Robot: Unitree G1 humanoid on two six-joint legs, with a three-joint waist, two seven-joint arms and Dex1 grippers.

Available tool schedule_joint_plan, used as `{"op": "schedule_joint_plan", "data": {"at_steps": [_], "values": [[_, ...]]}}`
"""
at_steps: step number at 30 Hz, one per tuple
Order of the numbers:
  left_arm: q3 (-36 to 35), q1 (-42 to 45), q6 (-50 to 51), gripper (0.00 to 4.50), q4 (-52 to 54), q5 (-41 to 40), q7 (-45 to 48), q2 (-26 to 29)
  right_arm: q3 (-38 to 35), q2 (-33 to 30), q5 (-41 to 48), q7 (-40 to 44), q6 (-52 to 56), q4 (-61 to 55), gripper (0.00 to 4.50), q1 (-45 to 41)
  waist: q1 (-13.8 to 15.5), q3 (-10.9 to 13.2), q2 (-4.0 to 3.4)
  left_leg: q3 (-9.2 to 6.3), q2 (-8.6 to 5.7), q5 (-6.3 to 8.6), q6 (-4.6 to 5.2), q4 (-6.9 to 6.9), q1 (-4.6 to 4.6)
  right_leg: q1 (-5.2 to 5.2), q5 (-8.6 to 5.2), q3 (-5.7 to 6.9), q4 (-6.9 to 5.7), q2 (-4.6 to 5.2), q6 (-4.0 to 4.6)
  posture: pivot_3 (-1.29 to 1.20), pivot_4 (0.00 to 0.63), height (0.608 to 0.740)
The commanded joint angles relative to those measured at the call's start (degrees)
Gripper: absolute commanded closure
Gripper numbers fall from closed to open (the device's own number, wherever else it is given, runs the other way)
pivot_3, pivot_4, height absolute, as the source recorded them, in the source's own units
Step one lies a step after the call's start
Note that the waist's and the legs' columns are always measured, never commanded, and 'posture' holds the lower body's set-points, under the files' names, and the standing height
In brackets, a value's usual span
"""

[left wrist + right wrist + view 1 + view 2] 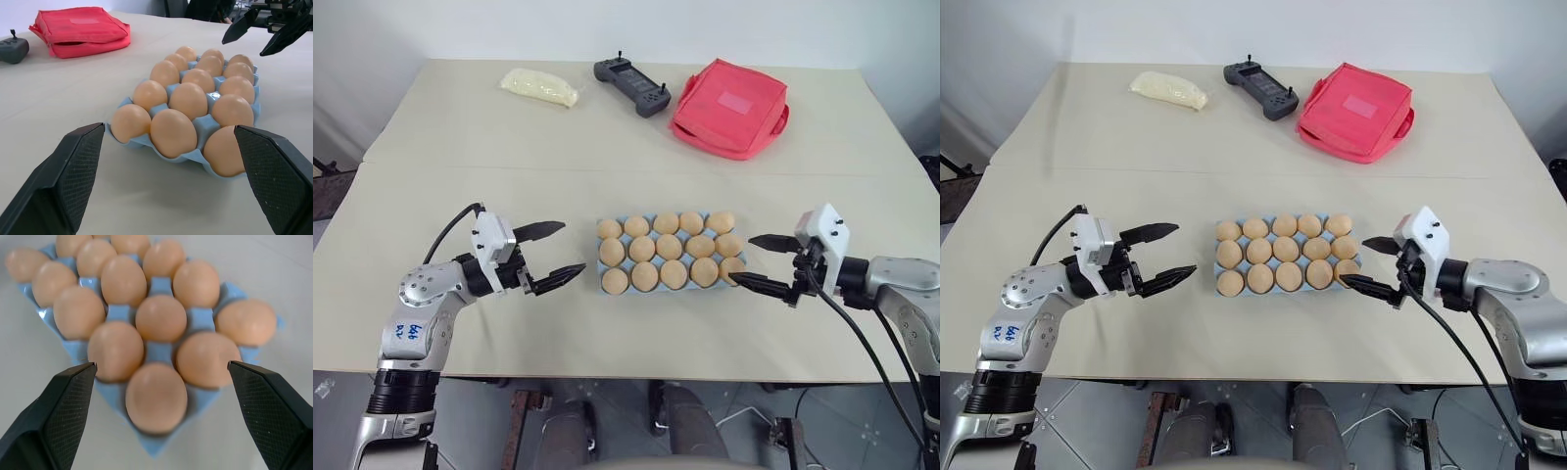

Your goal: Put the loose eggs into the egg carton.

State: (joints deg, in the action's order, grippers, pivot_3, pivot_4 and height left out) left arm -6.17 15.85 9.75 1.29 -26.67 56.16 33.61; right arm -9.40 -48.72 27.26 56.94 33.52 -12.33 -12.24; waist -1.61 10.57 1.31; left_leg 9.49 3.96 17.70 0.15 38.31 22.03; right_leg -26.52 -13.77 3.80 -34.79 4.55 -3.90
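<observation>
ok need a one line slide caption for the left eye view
Full egg carton with all fifteen eggs seated, flanked by the open left gripper and open right gripper.

The egg carton [604, 279] is a light blue moulded tray with three rows of five round cups, lying flat near the middle of the surface, its long side running left to right and turned slightly askew. Every cup holds one of the eggs [670, 246], fifteen in all, smooth, tan-orange and oval, all alike, each seated in its cup and touching its neighbours or nearly so.
</observation>
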Motion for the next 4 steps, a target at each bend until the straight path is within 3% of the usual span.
{"op": "schedule_joint_plan", "data": {"at_steps": [1,4], "values": [[-0.22,1.74,-1.39,0.0,0.22,-0.48,1.86,0.23,-1.82,-0.53,-0.32,0.44,-2.72,0.68,0.03,0.38,0.07,0.0,0.0,-0.01,0.0,-0.03,0.01,0.01,0.0,0.0,0.02,0.0,0.0,0.0,0.02,0.0,0.15,0.74],[-0.42,2.24,-1.93,0.0,-0.6,-0.56,3.27,0.41,-1.64,-0.12,-0.29,0.0,-3.21,0.63,0.03,0.49,0.1,0.0,0.0,-0.02,-0.02,-0.07,0.03,0.02,0.01,0.0,0.04,-0.04,-0.01,0.01,0.03,0.0,0.15,0.74]]}}
